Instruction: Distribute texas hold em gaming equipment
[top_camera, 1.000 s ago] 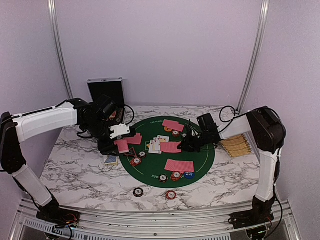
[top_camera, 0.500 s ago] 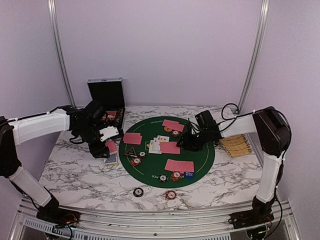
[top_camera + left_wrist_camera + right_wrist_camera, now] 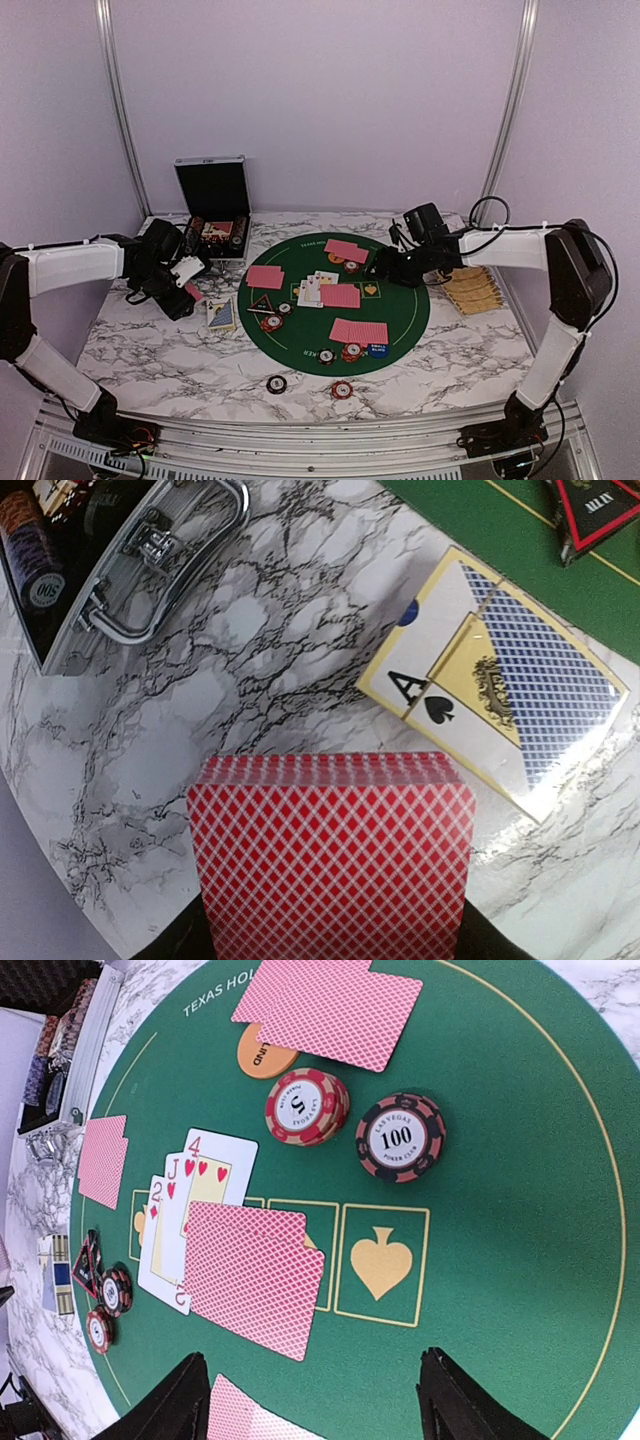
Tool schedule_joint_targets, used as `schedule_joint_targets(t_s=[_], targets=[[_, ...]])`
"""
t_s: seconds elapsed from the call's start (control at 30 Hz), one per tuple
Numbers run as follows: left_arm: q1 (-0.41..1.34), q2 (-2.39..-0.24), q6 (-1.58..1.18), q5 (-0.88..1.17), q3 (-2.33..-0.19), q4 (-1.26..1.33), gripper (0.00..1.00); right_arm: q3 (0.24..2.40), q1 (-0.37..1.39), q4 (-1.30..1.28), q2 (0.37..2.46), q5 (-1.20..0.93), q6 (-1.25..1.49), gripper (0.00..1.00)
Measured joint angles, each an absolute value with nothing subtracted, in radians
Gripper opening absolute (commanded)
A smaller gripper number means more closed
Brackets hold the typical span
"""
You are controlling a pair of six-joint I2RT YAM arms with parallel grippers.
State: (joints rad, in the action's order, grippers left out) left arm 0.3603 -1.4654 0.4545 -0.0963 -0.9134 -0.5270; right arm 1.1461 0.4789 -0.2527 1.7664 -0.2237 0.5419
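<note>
At the far left, the left claw [image 3: 184, 278] hangs over the marble table [image 3: 140, 350], well off the mat's 9 o'clock edge. It is clamped on a red-backed deck [image 3: 330, 865], which its wrist view shows held flat between two dark fingers [image 3: 175, 942]. At the deck's 2 o'clock in that view we see a blue card box [image 3: 500, 680] with an ace of spades, flat on the marble at the mat's rim. Off the mat at 10 o'clock stands the open black case [image 3: 212, 188], with stored chips [image 3: 30, 555] inside.

The green mat [image 3: 405, 315] carries the dealt things. At its 9 o'clock edge lies a face-down left pair [image 3: 265, 277], with a triangular marker [image 3: 262, 303] and a few chips [image 3: 272, 322] just toward 6 o'clock. At the centre we read three face-up cards [image 3: 195, 1200], the 2 of diamonds and the jack and 4 of hearts, and two face-down cards overlap them. At 12 o'clock the far pair [image 3: 330, 1005] partly covers an orange marker [image 3: 262, 1058], with red chips [image 3: 305, 1105] and a black chip [image 3: 400, 1137] beside it. At 6 o'clock lies the near pair [image 3: 358, 331], with a blue marker [image 3: 377, 350] at its edge. Off the mat at 6 o'clock, a dark loose chip [image 3: 276, 384] and a red loose chip [image 3: 342, 390] rest on the marble.

The right claw [image 3: 388, 272] is over the mat at 2 o'clock, its prongs [image 3: 180, 1405] apart with nothing between them. A basket [image 3: 472, 291] sits off the mat at 3 o'clock.
</note>
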Motion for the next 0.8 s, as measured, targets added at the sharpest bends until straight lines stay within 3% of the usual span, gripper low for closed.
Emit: schedule_joint_targets(t_s=[0.47,0.8], targets=[[0.323,-1.572,0.282,-0.181,-0.873,-0.339,0.0,1.078,0.49,-0.262,1.704,-0.198,0.576,0.75],[0.323,-1.637,0.158,-0.085,-0.873,-0.307,0.0,1.068,0.49,-0.271,1.665,-0.181,0.595,0.78]])
